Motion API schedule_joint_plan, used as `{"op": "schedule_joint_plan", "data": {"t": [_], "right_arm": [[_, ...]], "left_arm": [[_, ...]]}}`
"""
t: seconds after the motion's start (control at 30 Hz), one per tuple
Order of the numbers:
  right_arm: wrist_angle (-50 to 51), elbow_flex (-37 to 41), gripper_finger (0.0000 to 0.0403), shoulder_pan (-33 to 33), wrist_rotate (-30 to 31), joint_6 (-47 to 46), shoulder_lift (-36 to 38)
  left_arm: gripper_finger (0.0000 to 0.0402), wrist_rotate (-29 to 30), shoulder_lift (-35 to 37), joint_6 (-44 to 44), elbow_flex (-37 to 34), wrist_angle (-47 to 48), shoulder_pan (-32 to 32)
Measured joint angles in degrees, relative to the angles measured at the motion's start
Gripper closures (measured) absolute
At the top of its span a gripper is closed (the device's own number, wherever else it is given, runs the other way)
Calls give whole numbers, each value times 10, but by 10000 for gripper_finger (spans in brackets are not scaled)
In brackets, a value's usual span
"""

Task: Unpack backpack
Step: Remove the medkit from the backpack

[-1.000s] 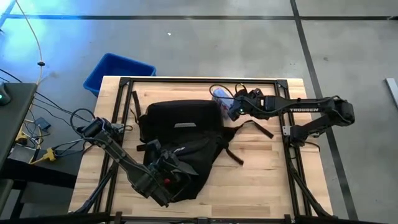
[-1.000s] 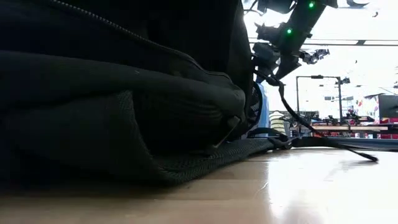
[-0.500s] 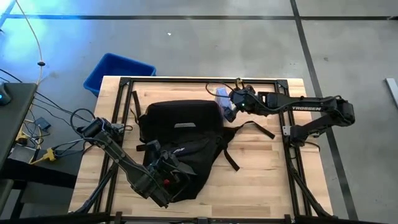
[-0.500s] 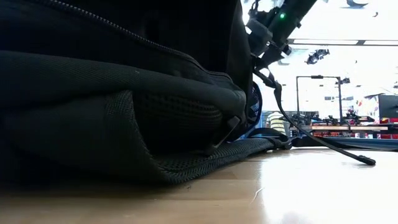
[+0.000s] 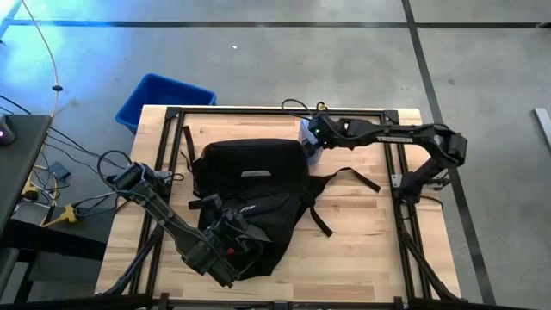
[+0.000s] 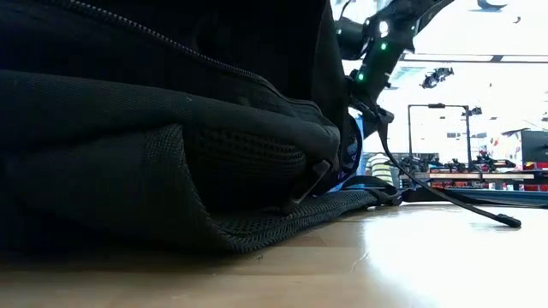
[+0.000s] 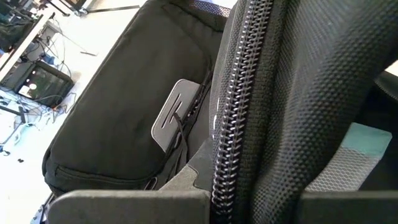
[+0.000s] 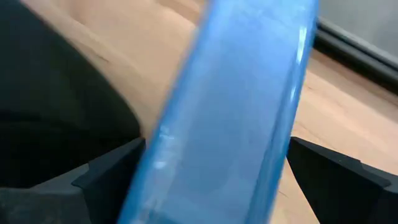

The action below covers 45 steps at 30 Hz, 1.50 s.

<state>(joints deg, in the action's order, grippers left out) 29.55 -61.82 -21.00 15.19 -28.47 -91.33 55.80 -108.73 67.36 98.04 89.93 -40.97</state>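
Backpack [image 5: 250,185] is laid flat mid-worktop [image 5: 370,241]. Its near edge is clamped by the left tool [image 5: 231,231], fingers together. A translucent blue object [image 8: 230,112] beside the backpack's far corner is straddled by the right tool [image 5: 312,136], fingers apart.

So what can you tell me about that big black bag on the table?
The backpack is large, soft and black, seemingly woven fabric with mesh panels, lying flat on the wooden table. A small light logo patch shows on its upper side, and a heavy zipper runs along one edge. Loose black straps trail toward the right. The left end effector, shut, sits at its near end against the fabric. The right end effector, open, sits at its far right corner, around a translucent blue object.
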Motion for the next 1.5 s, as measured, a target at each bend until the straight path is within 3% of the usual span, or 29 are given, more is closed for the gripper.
{"op": "schedule_joint_plan", "data": {"t": [0.1,0.17,0.37,0.6,0.7,0.83,0.97,1.2,1.27,1.5], "right_arm": [[25,0,49,-12,7,-13,-12],[43,-1,81,-16,6,-11,-11],[109,0,271,-23,7,4,21],[82,54,271,-36,18,-23,78],[-65,137,271,-59,-23,-66,115],[-349,268,271,-77,-78,-169,130],[-582,338,271,-80,-102,-246,75],[-657,285,270,-69,-110,-275,-51],[-672,263,237,-64,-109,-273,-79],[-626,202,62,-60,-130,-214,-110]], "left_arm": [[401,0,0,0,0,0,0],[401,0,0,0,0,0,-2],[401,0,0,2,0,1,-11],[401,0,0,24,0,1,-33],[401,0,1,34,0,1,-47],[401,1,8,40,0,1,-58],[401,9,13,44,0,1,-57],[401,22,22,40,0,1,-47],[402,22,22,37,0,1,-47],[402,22,22,40,0,1,-49]]}}
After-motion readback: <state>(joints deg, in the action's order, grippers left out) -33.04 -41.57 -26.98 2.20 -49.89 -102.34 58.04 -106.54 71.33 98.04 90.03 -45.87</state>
